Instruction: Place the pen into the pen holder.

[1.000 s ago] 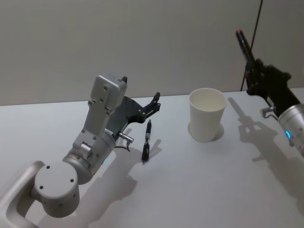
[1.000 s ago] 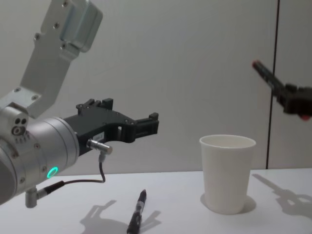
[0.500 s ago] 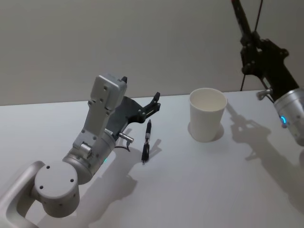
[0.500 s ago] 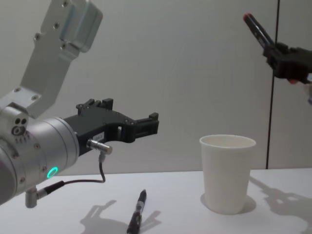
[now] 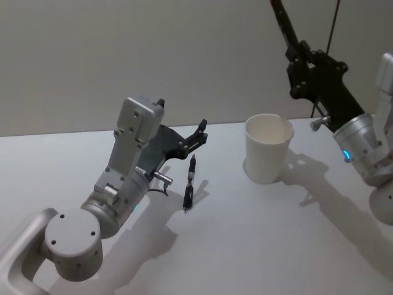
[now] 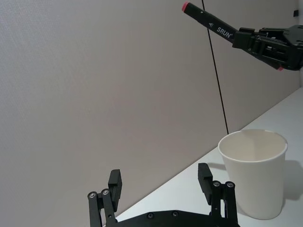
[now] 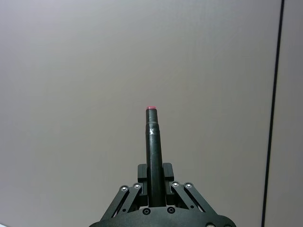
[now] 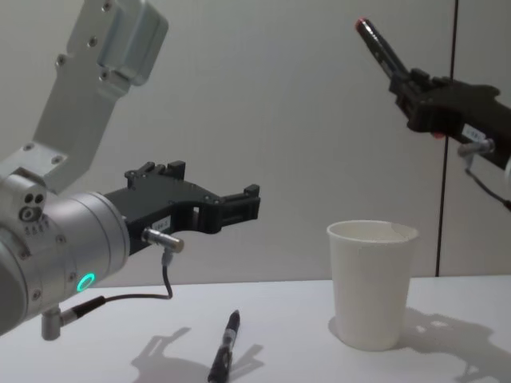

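- A black pen [image 8: 383, 49] with a red end is pinched between the fingers of the right gripper [image 8: 411, 86]. It juts up and away from the jaws at a slant.
- The white paper cup [image 8: 372, 283] stands upright on the table [image 5: 245, 246], below that gripper and a little to its left, well apart from the pen.
- The left gripper [image 5: 203, 131] hovers above the table with its fingers spread and nothing between them.
- A second pen [image 5: 190, 183] lies flat on the table just below and beside the left gripper, untouched.
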